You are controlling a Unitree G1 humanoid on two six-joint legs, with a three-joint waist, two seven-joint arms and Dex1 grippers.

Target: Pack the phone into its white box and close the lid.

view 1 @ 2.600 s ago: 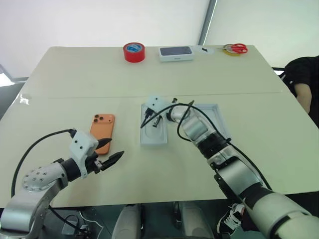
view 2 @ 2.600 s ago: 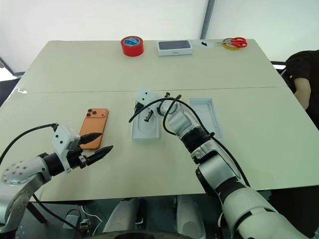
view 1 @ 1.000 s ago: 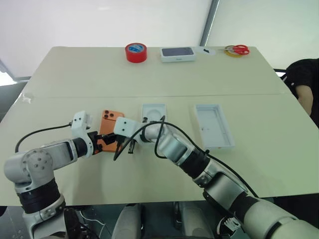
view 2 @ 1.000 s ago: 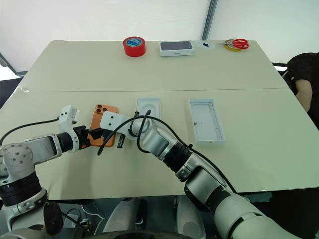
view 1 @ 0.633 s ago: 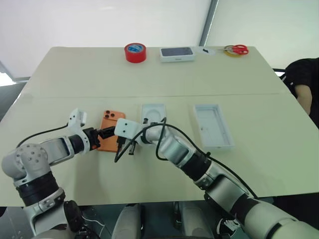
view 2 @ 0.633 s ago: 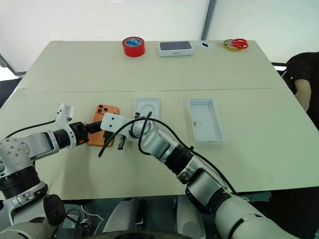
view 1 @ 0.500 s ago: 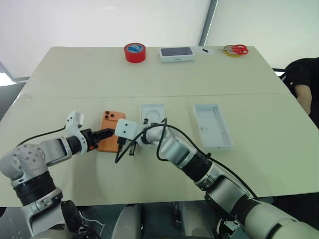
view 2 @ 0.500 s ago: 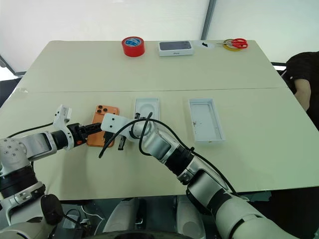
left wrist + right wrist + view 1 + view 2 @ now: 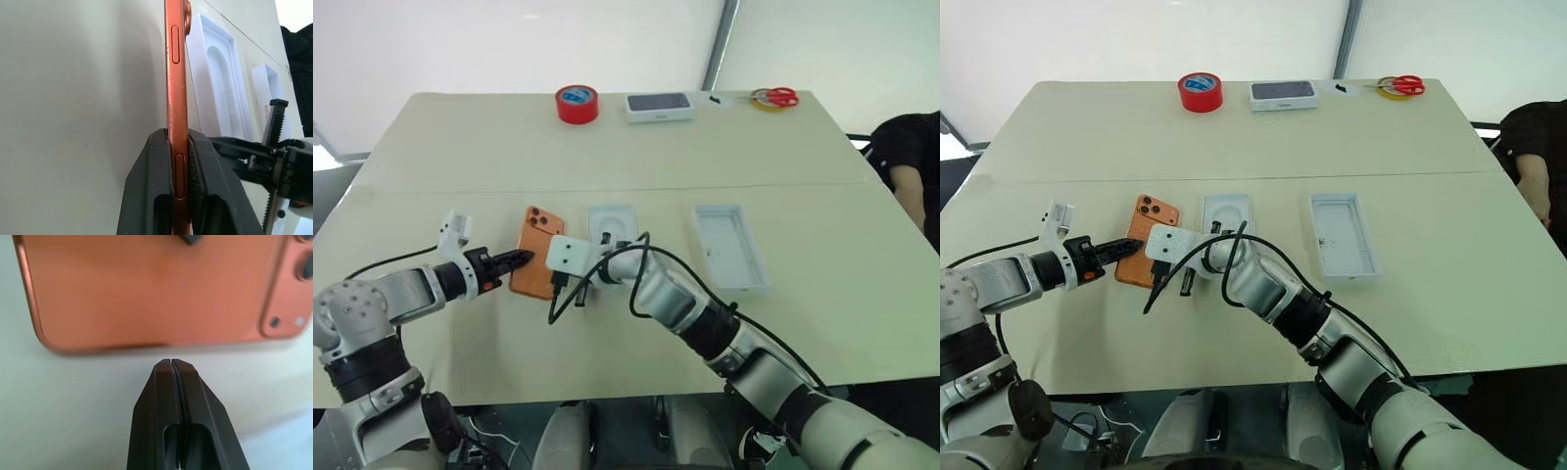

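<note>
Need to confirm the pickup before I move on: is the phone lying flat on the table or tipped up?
Tipped up. The left gripper is shut on the phone by its long edge, with its far side raised off the table.

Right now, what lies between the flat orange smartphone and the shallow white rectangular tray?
The flat white insert with an oval recess lies between phone and tray, in both eye views.
</note>
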